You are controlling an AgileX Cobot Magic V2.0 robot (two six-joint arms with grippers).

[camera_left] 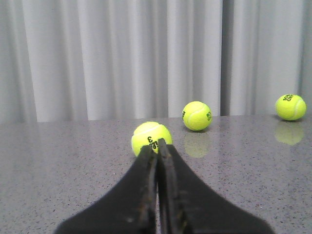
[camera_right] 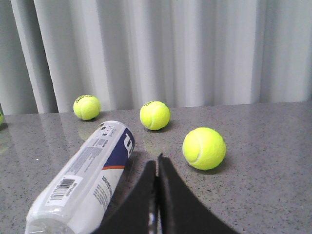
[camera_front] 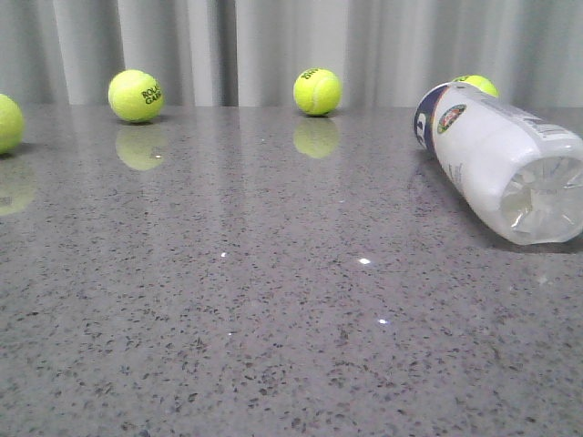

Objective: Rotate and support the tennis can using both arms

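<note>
Polished speckled grey stone on the counter (camera_front: 273, 346), glossy enough to mirror the fuzzy felt tennis balls (camera_front: 318, 91). The tennis can (camera_front: 506, 164) is clear, smooth plastic under a slick printed label. Both claws, left (camera_left: 158, 146) and right (camera_right: 157, 163), look matt black. Soft pleated cloth curtain (camera_right: 195, 48) behind.

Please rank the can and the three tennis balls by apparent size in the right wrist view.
1. Can, by far largest.
2. Nearest ball, though closeness inflates it.
3. Middle ball.
4. Far ball, only slightly smaller-looking than the middle one; likely distance alone.
</note>
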